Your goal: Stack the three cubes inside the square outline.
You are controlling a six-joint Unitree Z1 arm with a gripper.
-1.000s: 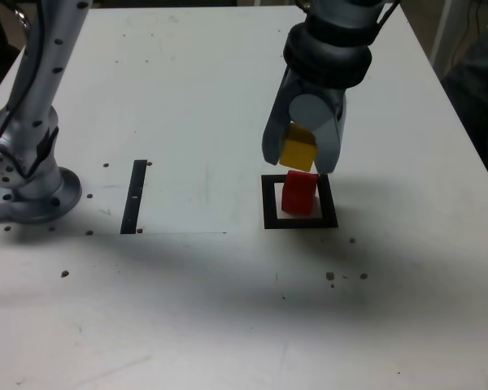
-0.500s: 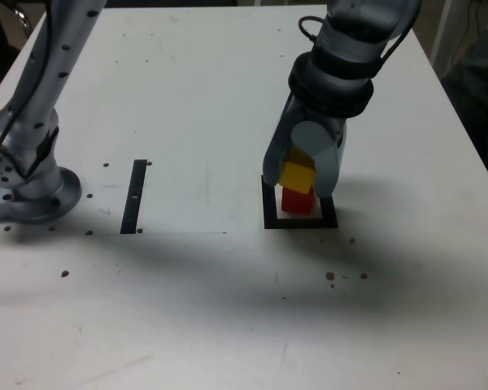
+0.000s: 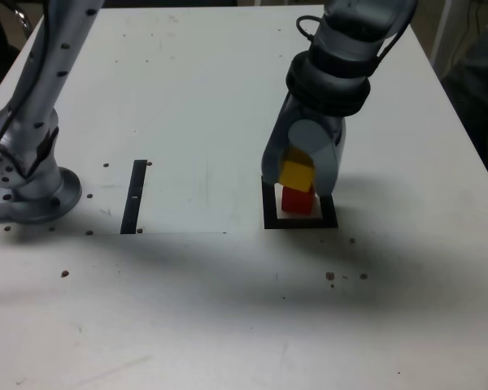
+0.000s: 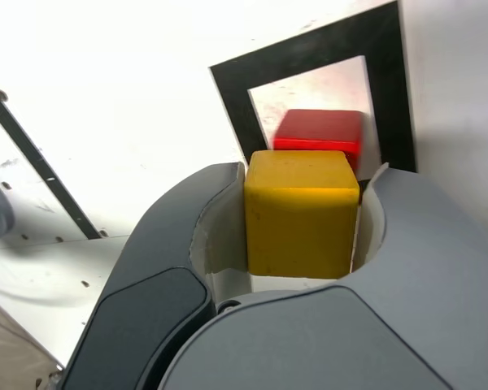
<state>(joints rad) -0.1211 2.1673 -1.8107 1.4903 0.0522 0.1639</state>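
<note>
The pincer (image 3: pixel 298 173) hung at a slight tilt over the square outline (image 3: pixel 300 221), its two grey jaws on either side of the yellow cube (image 3: pixel 297 175). In the wrist view the yellow cube (image 4: pixel 301 213) sat between the jaws, touching or nearly touching the pale inner faces, and it could not be told whether they gripped it or had begun to let go. Just below it the red cube (image 3: pixel 298 201) stood inside the square outline, on the white centre, and the yellow one appeared to rest on top of it or sit just above; the contact itself was hidden by the jaws. From the wrist the red cube (image 4: pixel 319 132) showed beyond the yellow one, within the black frame (image 4: pixel 309 58). By this reading two of the three cubes were in place or nearly so. The green cube appeared in neither view, so it had yet to be fetched and set on top. Farther off, toward the exterior view's left, lay a thin black strip (image 3: pixel 135 196) on the white table (image 3: pixel 187 81).
</note>
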